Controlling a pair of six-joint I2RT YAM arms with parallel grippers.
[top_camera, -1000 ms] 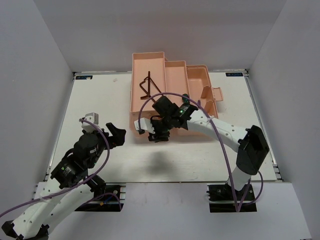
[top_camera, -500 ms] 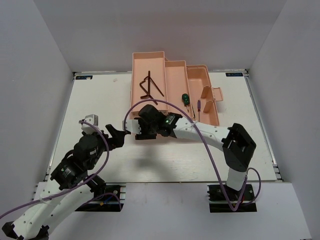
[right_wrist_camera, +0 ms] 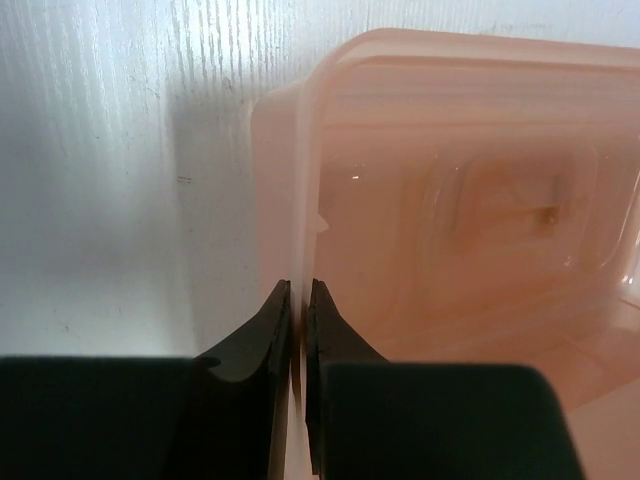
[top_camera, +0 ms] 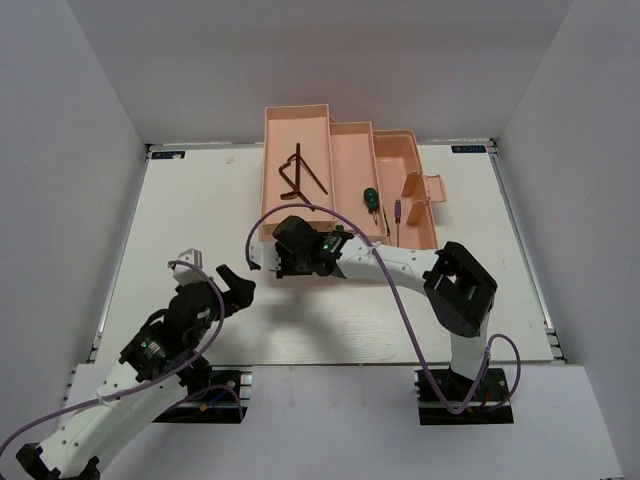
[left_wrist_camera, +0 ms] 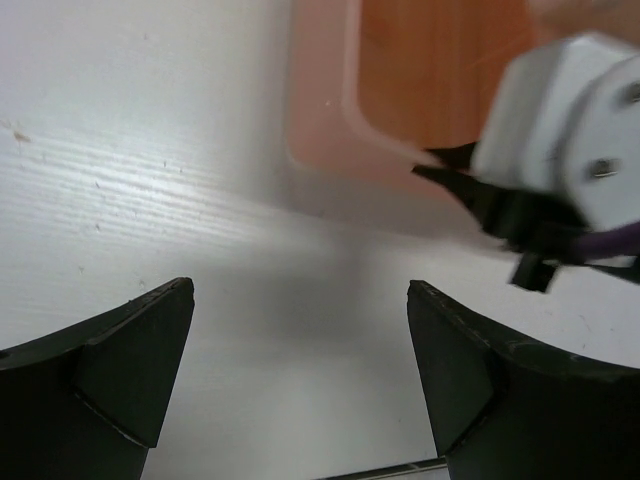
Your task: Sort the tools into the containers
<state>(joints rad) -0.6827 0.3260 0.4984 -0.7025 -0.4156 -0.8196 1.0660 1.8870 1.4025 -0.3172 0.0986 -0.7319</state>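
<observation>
The salmon-pink toolbox stands open at the back middle of the table. Two dark hex keys lie in its left tray. A green-handled screwdriver and a thin purple driver lie further right in it. My right gripper is at the box's near left corner. In the right wrist view that gripper is shut on the thin pink side wall of the toolbox. My left gripper hangs open over bare table just left of that corner. Nothing sits between the fingers of the left gripper.
The white table is walled in on three sides by white panels. In the left wrist view the right arm's grey wrist and its purple cable sit close ahead, in front of the toolbox corner.
The right gripper slid left along the toolbox's near side to its left corner and closed on the wall. The left arm came down toward the table, still open.
</observation>
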